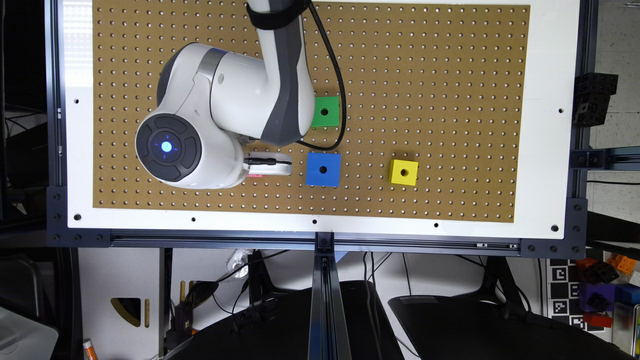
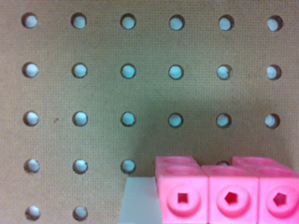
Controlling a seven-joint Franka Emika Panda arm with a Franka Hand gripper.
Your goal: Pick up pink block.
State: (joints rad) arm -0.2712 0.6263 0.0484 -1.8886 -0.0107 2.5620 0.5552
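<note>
Closest to the lens in the wrist view we see the pink block (image 2: 229, 192), its round studs facing us, over the brown pegboard (image 2: 93, 93) with a pale finger just beside it. We cannot tell whether the fingers are apart or together. In the exterior view, going from that view's left, we find the gripper (image 1: 267, 166) near the pegboard's front edge, a pink sliver (image 1: 255, 176) of the block touching its underside. Next come the blue cube (image 1: 323, 169), the green cube (image 1: 325, 111) behind it, then the yellow cube (image 1: 403, 172).
</note>
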